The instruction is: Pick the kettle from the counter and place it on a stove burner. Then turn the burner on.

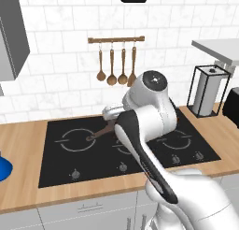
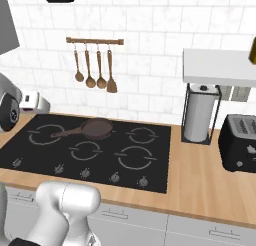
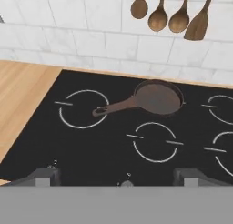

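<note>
While my pincer point(image 3: 116, 175) hung above the front of the black cooktop point(image 1: 93, 170), its 2 dark finger tips stood wide apart, released, with nothing between them. From the hand view, I looked down on the glass and its thin grey rings.

At the far left edge of the left base view, a bright blue shape, the kettle point(image 1: 3, 167), sat on the counter point(image 1: 23, 168), well apart from the cooktop and from my pincer. It was cut off by the frame, so I could not tell which way its spout pointed or how its handle ran.

On the rear of the cooktop lay the brown frying pan point(image 3: 157, 98), its bowl between the back rings. Its handle point(image 3: 113, 107) ran along the glass toward the left rear ring point(image 3: 84, 109), and the handle's end lay over that ring's rim.

On the tiled wall, 4 wooden utensils point(image 2: 95, 70) hung bowls down from a rail point(image 2: 95, 40). At the right on the counter were a paper towel roll in a black wire holder point(image 2: 200, 115) and a black toaster point(image 2: 240, 142). I read no writing or labels anywhere; the small marks by the cooktop knobs point(image 2: 114, 177) were too small to make out.
</note>
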### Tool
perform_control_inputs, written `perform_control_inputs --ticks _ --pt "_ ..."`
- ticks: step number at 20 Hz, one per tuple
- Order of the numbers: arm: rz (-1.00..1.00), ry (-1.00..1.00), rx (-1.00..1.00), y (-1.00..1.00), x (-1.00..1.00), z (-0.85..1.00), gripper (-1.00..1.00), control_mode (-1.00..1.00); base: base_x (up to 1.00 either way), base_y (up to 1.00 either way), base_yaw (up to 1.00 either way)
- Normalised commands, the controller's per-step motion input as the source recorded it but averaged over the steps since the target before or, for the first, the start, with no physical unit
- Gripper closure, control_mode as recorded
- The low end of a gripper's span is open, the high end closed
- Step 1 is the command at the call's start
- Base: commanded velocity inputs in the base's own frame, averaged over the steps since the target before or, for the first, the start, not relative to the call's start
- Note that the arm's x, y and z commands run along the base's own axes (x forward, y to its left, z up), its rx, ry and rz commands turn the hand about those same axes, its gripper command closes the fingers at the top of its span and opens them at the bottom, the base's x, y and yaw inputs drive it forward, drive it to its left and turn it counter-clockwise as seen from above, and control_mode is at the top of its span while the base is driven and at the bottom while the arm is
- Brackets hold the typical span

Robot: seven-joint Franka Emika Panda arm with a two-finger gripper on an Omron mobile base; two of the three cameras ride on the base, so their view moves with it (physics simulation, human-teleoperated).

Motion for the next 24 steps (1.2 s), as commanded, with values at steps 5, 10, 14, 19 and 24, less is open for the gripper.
perform_control_inputs --ticks 5,10,14,19,24 --pt "0.0 -0.09 0.0 1.0 -0.28 0.0 -1.0 -1.0 0.0 0.0 0.0" --pt "0.0 -0.03 0.0 1.0 -0.25 0.0 -1.0 -1.0 0.0 0.0 0.0" --pt "0.0 0.0 0.0 1.0 -0.28 0.0 -1.0 -1.0 0.0 0.0 0.0" --pt "0.0 0.04 0.0 1.0 -0.22 0.0 -1.0 -1.0 0.0 0.0 0.0" --pt "0.0 0.07 0.0 1.0 0.03 -0.01 -1.0 -1.0 0.0 0.0 0.0"
